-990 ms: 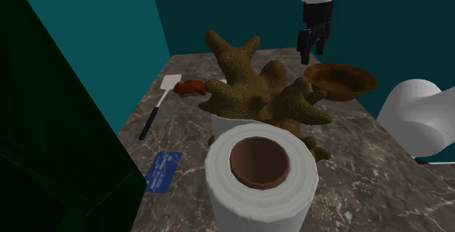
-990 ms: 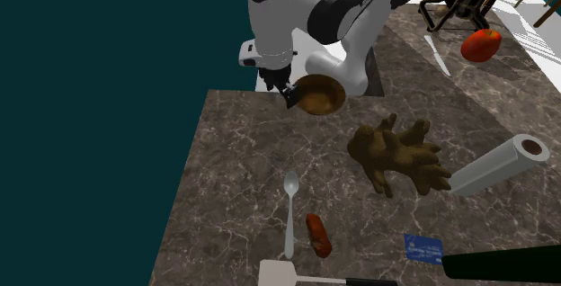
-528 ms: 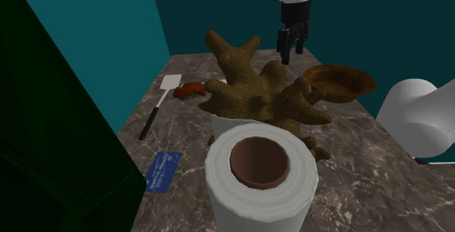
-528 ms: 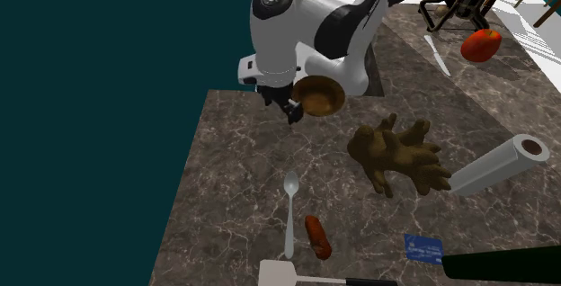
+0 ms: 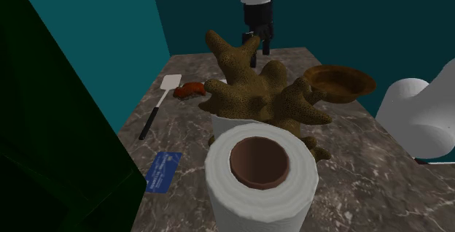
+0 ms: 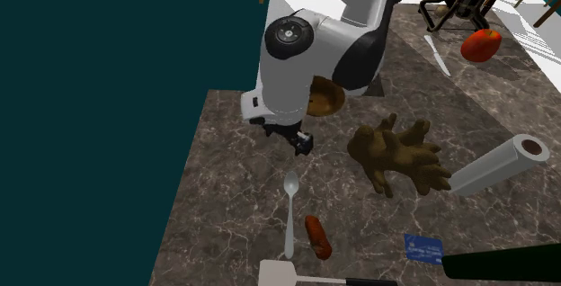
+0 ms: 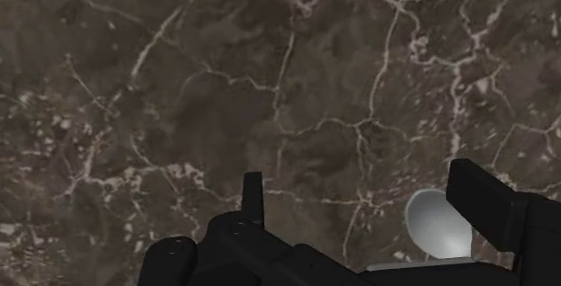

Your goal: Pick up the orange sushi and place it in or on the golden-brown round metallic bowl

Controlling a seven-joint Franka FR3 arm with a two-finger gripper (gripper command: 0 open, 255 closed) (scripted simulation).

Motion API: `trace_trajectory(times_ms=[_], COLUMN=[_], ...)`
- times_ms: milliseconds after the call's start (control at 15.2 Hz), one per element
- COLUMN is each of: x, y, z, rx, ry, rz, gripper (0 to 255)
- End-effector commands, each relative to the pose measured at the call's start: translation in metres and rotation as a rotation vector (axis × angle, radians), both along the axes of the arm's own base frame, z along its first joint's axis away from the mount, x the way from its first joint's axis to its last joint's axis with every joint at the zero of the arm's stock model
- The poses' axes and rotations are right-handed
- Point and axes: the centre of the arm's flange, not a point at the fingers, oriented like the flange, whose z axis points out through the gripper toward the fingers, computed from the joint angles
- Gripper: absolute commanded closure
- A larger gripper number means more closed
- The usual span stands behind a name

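Observation:
The orange sushi (image 5: pixel 191 89) (image 6: pixel 317 236) lies on the dark marble counter beside a white spatula (image 5: pixel 162 103). The golden-brown round bowl (image 5: pixel 340 82) sits at the counter's far end; in the second exterior view the arm partly covers the bowl (image 6: pixel 327 100). My gripper (image 5: pixel 258 39) (image 6: pixel 300 140) hangs above the counter between bowl and sushi, well short of the sushi. In the wrist view the gripper (image 7: pixel 369 205) is open over bare marble, with a grey spoon's bowl (image 7: pixel 435 226) beside one finger.
A brown coral-shaped piece (image 5: pixel 262 95) (image 6: pixel 396 154) stands mid-counter. A paper towel roll (image 5: pixel 260 168), a blue card (image 5: pixel 163 170) and a dark green block (image 5: pixel 51 136) lie nearer the camera. The spoon (image 6: pixel 290 205) lies beside the sushi. A red fruit (image 6: pixel 481 46) and a knife (image 6: pixel 437 55) sit far off.
The gripper has moved away from the bowl toward the shoulder view's left, coming down the counter toward the spoon and sushi. Nothing on the counter has shifted.

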Motion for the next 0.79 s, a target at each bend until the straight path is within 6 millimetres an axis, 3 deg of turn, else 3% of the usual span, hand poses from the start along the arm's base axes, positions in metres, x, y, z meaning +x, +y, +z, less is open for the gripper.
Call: trace_trajectory(times_ms=[0,726], x=[0.015,0.077], y=[0.022,0.153], z=[0.001,0.012], rx=[-0.005,-0.036], ry=[-0.008,-0.05], rz=[0.036,0.226], gripper=[0,0])
